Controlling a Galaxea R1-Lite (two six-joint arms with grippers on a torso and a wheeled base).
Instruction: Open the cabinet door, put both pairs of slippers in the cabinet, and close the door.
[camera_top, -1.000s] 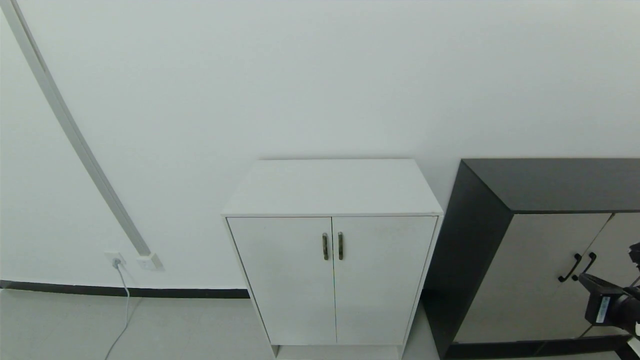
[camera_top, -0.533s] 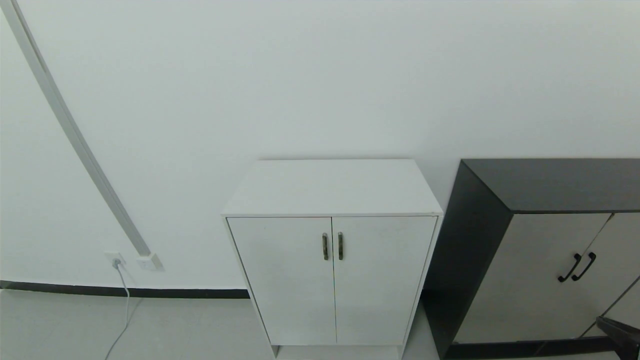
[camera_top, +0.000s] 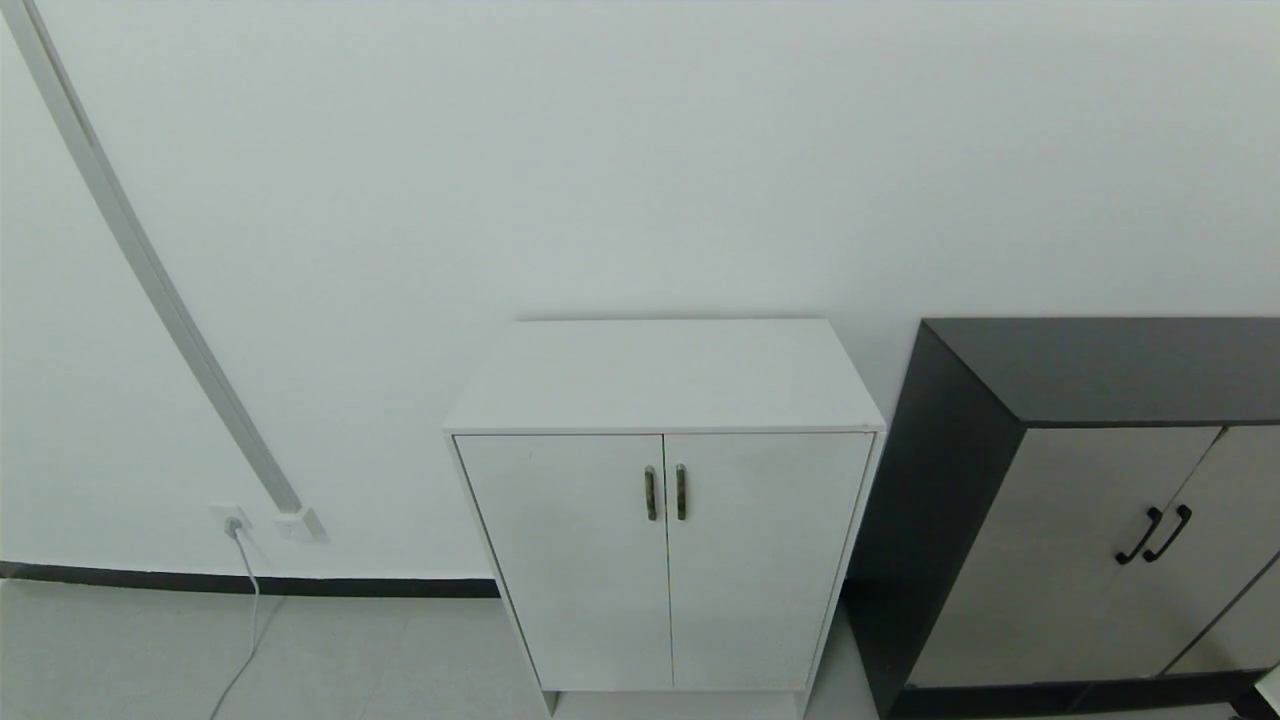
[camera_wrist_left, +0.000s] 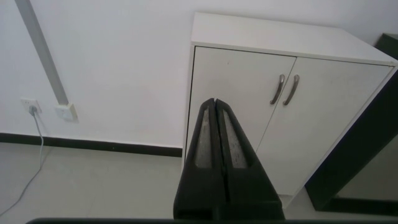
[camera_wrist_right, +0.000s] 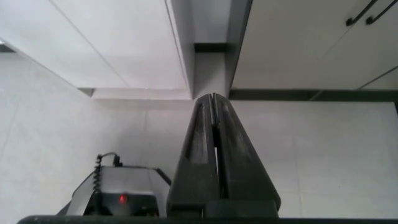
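A white two-door cabinet (camera_top: 665, 500) stands against the wall with both doors shut and two metal handles (camera_top: 665, 492) side by side at the centre seam. The left wrist view has the same cabinet (camera_wrist_left: 292, 118) ahead of my left gripper (camera_wrist_left: 215, 102), whose fingers are pressed together with nothing between them. My right gripper (camera_wrist_right: 213, 98) is shut and empty too, hanging low over the floor before the gap between the white cabinet (camera_wrist_right: 112, 43) and the dark one.
A black cabinet (camera_top: 1080, 500) with grey doors and black handles stands right of the white one. A wall socket with a cable (camera_top: 238, 560) and a slanted conduit (camera_top: 140, 260) are at the left. Tiled floor (camera_wrist_right: 323, 162) lies in front.
My right arm, seen at the lower right of the head view a second ago, has dropped down and out of that view. The cabinet stays shut.
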